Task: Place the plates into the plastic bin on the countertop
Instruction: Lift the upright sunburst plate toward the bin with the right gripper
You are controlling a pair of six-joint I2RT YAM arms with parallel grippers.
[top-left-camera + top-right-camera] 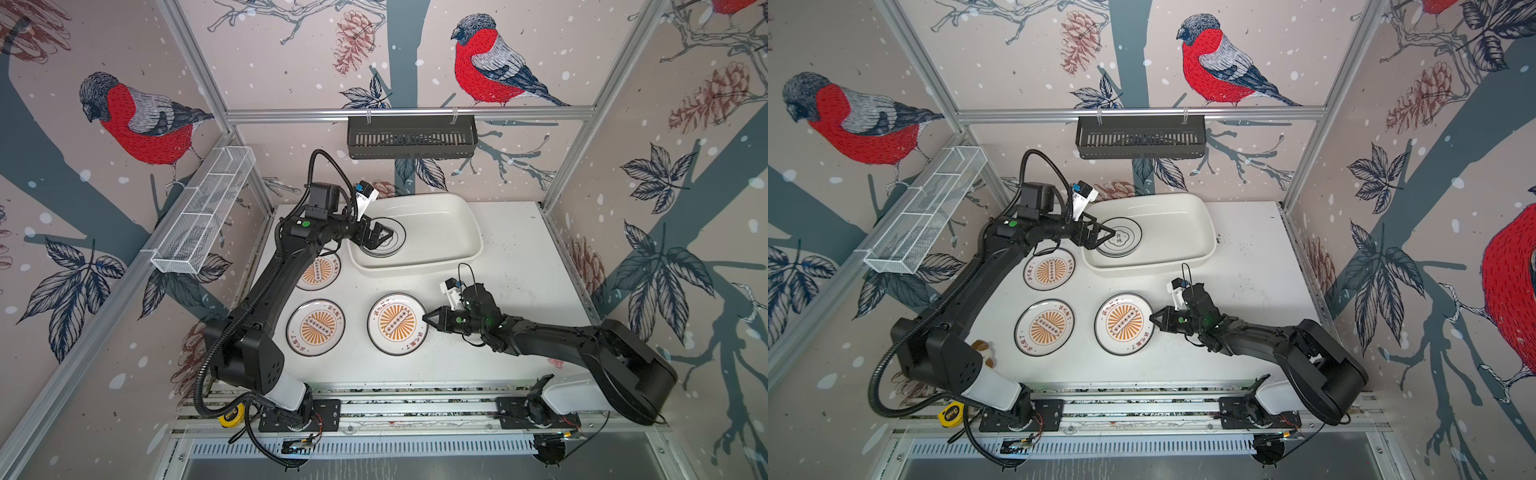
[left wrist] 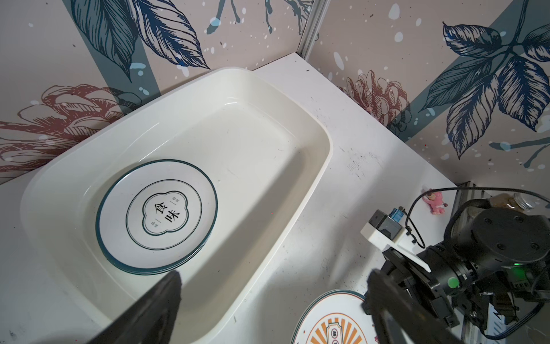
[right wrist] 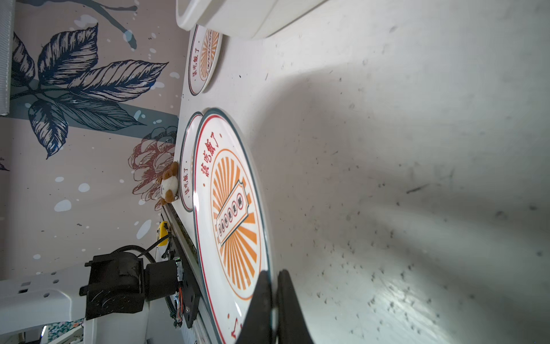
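The cream plastic bin (image 1: 469, 216) (image 1: 1200, 224) (image 2: 268, 113) stands at the back of the white countertop (image 1: 519, 257). A stack of plates (image 1: 397, 232) (image 1: 1127, 239) (image 2: 157, 214) lies in its left half, topped by one with a black quatrefoil emblem. My left gripper (image 1: 382, 235) (image 1: 1106, 239) (image 2: 273, 277) hangs open over the stack's near edge, holding nothing. Two orange sunburst plates lie on the countertop: front left (image 1: 316, 327) (image 1: 1044, 327) and back left (image 1: 318, 272) (image 1: 1050, 270). My right gripper (image 1: 426, 318) (image 1: 1152, 318) (image 3: 275, 272) holds a third by its rim, lifted off the countertop.
A black slotted rack (image 1: 411, 137) hangs on the back wall. A white wire basket (image 1: 203, 212) hangs on the left wall. A yellow tape measure (image 1: 230, 415) and a small plush toy (image 1: 984, 351) sit by the left arm's base. A pink figurine (image 2: 436, 201) stands at the countertop's right front.
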